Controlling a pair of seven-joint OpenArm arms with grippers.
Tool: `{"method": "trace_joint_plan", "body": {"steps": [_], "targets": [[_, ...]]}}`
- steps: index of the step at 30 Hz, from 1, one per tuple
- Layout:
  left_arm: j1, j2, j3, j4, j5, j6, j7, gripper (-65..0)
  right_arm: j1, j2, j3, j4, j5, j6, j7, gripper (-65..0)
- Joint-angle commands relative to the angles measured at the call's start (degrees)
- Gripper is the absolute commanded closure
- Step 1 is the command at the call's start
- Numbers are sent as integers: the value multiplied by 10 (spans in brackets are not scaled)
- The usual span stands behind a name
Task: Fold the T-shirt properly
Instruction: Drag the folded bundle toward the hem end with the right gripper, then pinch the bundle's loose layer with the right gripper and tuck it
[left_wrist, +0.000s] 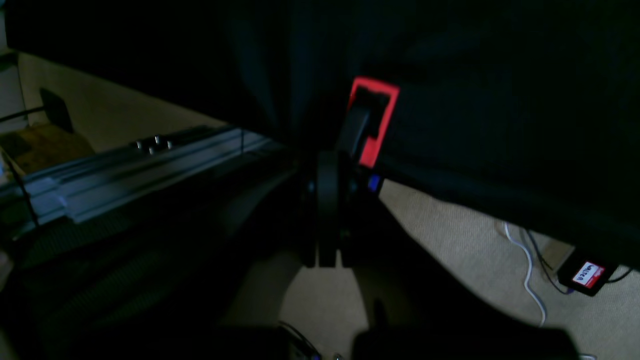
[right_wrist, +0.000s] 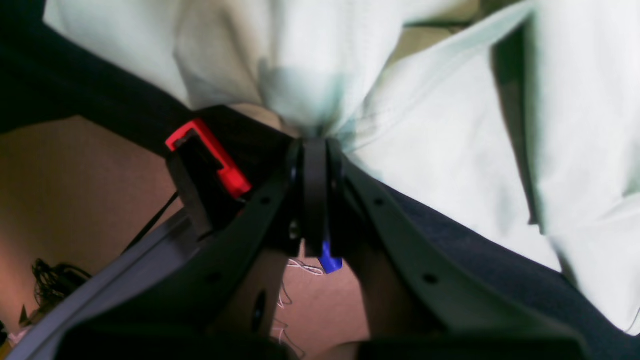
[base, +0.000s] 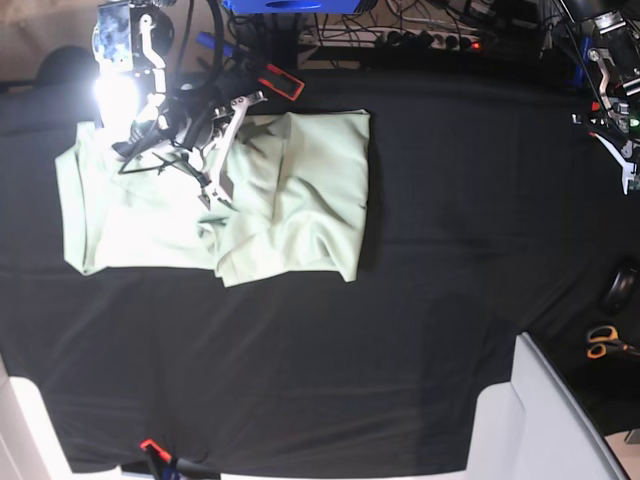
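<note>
Right wrist view: right hand (right_wrist: 314, 142) pinches the T-shirt (right_wrist: 440, 150); left hand (left_wrist: 327, 260) closed, empty. Pull flat, evenly.

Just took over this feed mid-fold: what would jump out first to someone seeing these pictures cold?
The pale mint T-shirt stands out most, lying rumpled and partly folded on the black table cover toward the base view's upper left. The right gripper is shut on a bunched pinch of its fabric, with bright glare beside that arm. The left gripper, shut and empty, sits far off at the table's edge by a red clamp.
</note>
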Motion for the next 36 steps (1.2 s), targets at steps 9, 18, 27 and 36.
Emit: {"method": "trace_joint_plan", "body": {"steps": [9, 18, 27, 36], "targets": [[-3, -12, -3, 9, 7, 2, -3, 0, 1, 0, 39, 11, 5, -1, 0, -54], [-4, -12, -3, 9, 7, 2, -3, 0, 7, 0, 35, 92, 5, 2, -1, -369], [-4, -12, -3, 9, 7, 2, -3, 0, 73, -4, -30, 45, 5, -1, 4, -370], [-3, -12, -2, 9, 7, 2, -3, 0, 113, 0, -28, -87, 5, -1, 55, -369]]}}
